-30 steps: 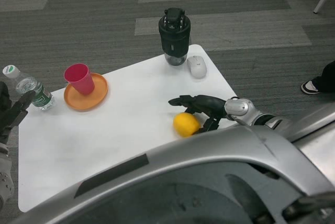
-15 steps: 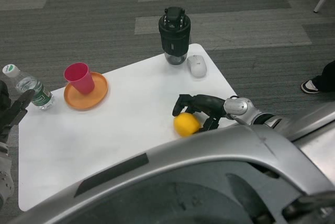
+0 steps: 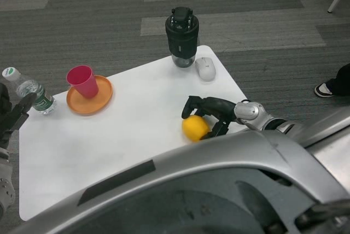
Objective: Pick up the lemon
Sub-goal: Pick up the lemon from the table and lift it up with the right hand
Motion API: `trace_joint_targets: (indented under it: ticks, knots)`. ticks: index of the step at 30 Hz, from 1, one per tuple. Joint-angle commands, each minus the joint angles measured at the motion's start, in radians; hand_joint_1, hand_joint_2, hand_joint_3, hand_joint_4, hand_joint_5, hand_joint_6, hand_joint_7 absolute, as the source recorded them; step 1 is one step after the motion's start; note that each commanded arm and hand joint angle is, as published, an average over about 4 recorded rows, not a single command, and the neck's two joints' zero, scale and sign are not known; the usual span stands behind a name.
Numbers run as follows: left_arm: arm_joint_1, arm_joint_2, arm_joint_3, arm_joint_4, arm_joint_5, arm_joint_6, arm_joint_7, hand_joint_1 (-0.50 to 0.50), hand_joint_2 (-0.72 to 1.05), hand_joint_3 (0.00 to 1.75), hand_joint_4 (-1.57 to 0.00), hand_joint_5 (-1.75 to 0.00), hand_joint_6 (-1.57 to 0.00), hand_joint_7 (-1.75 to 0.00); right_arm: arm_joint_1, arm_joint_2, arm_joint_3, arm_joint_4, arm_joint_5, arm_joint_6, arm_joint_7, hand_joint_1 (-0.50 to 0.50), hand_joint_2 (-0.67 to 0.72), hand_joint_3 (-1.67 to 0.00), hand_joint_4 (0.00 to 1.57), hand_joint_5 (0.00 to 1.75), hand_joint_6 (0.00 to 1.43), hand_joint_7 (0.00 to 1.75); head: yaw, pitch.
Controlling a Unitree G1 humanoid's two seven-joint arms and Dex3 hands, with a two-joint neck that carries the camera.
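The yellow lemon [image 3: 194, 128] lies on the white table [image 3: 126, 130] near its right front edge. My right hand [image 3: 210, 111] comes in from the right and closes around it: the fingers [image 3: 192, 104] curl down over its far side and the thumb presses its right side. The lemon still rests on the table. My left hand [image 3: 11, 118] waits at the table's left edge with its fingers apart and nothing in it.
A pink cup [image 3: 83, 81] stands on an orange plate [image 3: 101, 100] at the back left, with a water bottle [image 3: 28, 90] beside my left hand. A black blender jar [image 3: 182, 37] and a white mouse [image 3: 205, 69] sit at the back. A person's shoe [image 3: 327, 89] shows at the right.
My right hand's fingers, stretched out over the lemon a second ago, have curled down around it. The lemon has shifted slightly. The left hand has not moved.
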Motion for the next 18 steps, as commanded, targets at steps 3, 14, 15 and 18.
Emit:
trace_joint_targets:
  ticks: [3,14,15,18]
  knots:
    - [-0.005,0.011,0.011,-0.004,0.005,-0.001,-0.005,0.5,0.78,0.09,0.0,0.0,0.0,0.0,0.0,0.008,-0.029,0.006,0.032,-0.001,-0.03,0.08,-0.6,-1.11,0.09,1.75,0.14,1.54,0.0,0.003]
    - [-0.005,0.011,0.012,-0.003,0.006,-0.001,-0.005,0.5,0.78,0.07,0.0,0.0,0.0,0.0,0.002,0.014,-0.032,-0.085,0.124,-0.009,-0.07,0.08,-0.6,-1.11,0.11,1.75,0.17,1.54,0.002,0.007]
    - [-0.005,0.011,0.013,-0.004,0.006,-0.001,-0.005,0.5,0.78,0.07,0.0,0.0,0.0,0.0,0.002,0.016,-0.03,-0.102,0.133,-0.009,-0.075,0.08,-0.6,-1.11,0.11,1.75,0.17,1.52,0.003,0.011]
    - [-0.005,0.011,0.014,-0.005,0.007,-0.001,-0.005,0.5,0.78,0.09,0.0,0.0,0.0,0.0,-0.001,0.026,-0.026,-0.156,0.155,-0.008,-0.089,0.08,-0.6,-1.11,0.11,1.75,0.15,1.5,0.012,0.022]
